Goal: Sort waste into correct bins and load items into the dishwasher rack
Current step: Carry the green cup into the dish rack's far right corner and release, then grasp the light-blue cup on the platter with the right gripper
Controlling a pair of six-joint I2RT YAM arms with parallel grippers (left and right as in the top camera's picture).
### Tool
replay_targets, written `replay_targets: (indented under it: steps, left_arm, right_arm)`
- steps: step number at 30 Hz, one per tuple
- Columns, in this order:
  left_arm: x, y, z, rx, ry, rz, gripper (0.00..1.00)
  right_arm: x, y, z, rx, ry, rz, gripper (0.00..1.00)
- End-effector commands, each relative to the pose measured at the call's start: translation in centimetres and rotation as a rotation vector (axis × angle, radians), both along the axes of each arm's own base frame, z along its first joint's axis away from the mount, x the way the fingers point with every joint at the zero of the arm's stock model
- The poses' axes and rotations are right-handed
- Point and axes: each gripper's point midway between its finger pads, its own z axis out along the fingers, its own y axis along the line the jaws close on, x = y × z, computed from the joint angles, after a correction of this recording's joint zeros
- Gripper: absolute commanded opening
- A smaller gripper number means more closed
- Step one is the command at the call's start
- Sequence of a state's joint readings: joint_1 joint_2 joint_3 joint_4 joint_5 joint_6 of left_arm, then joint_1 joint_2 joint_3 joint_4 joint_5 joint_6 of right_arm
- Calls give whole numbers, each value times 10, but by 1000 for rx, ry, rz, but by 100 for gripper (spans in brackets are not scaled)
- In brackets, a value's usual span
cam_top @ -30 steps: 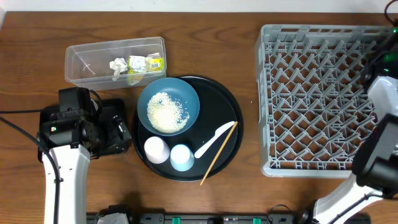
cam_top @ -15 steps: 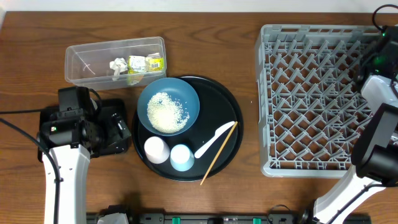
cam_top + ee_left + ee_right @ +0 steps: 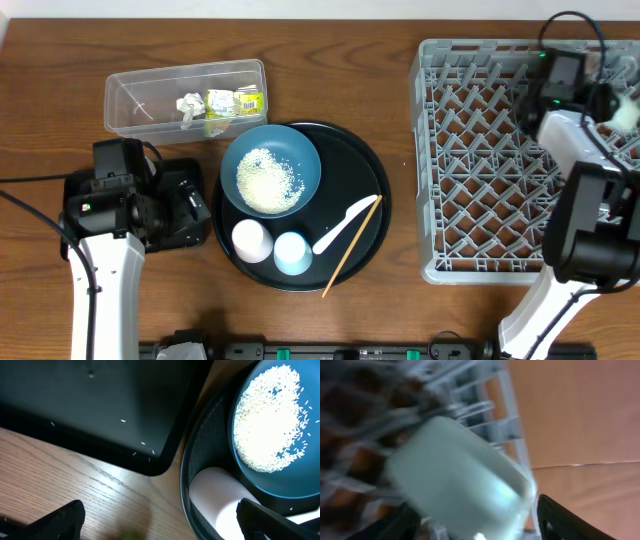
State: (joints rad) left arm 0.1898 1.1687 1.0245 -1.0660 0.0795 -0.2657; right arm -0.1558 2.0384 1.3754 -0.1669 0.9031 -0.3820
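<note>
1. Within the last second the right arm swings left, away from the right side of the large square grey plastic dishwasher rack (image 3: 480, 150). The right gripper (image 3: 477, 505) goes from clenched to fingers spread wide.
2. The small mint-green bowl (image 3: 460, 475) lies just ahead of those fingers, against the rack's right wall. It looks released, though motion blur hides whether a finger still brushes it.
3. Judged from this, the bowl is the first item delivered to the rack. How squarely it sits among the pegs cannot be told.
4. The left gripper (image 3: 167, 520) has not moved. It hangs fully spread and empty above the corner of the shallow black rectangular tray (image 3: 100, 405) near the tabletop's left edge.
5. Nothing else has shifted. The large dark-blue dish (image 3: 300, 150) holds the heap of loose white rice grains (image 3: 268, 180) on the large round black tray (image 3: 360, 170) at mid-table. Beside it stand the white cup (image 3: 251, 240), pale-blue cup (image 3: 292, 252), white plastic spoon (image 3: 345, 225) and thin wooden chopstick (image 3: 352, 247).
6. The crumpled yellow-green printed wrapper (image 3: 235, 102) and crumpled white tissue wad (image 3: 190, 105) already lie in the clear plastic rectangular tub (image 3: 130, 120) at the far left. The rice and five items remain.
</note>
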Motion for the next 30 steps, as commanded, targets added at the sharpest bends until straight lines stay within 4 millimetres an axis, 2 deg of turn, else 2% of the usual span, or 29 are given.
replay_targets:
  steps: [1, 7, 11, 15, 17, 19, 23, 26, 30]
  left_arm:
    - [1, 1, 3, -4, -12, 13, 98]
    - [1, 1, 3, -3, -14, 13, 98]
    - [1, 1, 3, -3, -15, 13, 98]
    - [1, 1, 3, -3, -15, 13, 98]
    - [1, 1, 3, -3, -15, 13, 98]
    - [1, 1, 3, -3, -14, 13, 98]
    - [1, 1, 3, -3, -14, 13, 98]
    - [1, 1, 3, -3, -14, 13, 98]
    - [1, 1, 3, -3, -14, 13, 98]
  right_arm:
    - [3, 22, 1, 99, -117, -16, 75]
    - [-12, 48, 19, 265, -122, 38, 81]
    - [-17, 82, 44, 428, -143, 165, 88]
    - [-29, 156, 69, 726, -144, 402, 86]
    - [-42, 202, 79, 906, -120, 536, 82]
    - [-59, 239, 84, 1057, -80, 608, 80]
    - [-95, 289, 75, 1220, 58, 601, 80]
    - [-121, 319, 63, 1258, 171, 584, 80]
    - [-151, 363, 54, 1264, 307, 657, 81]
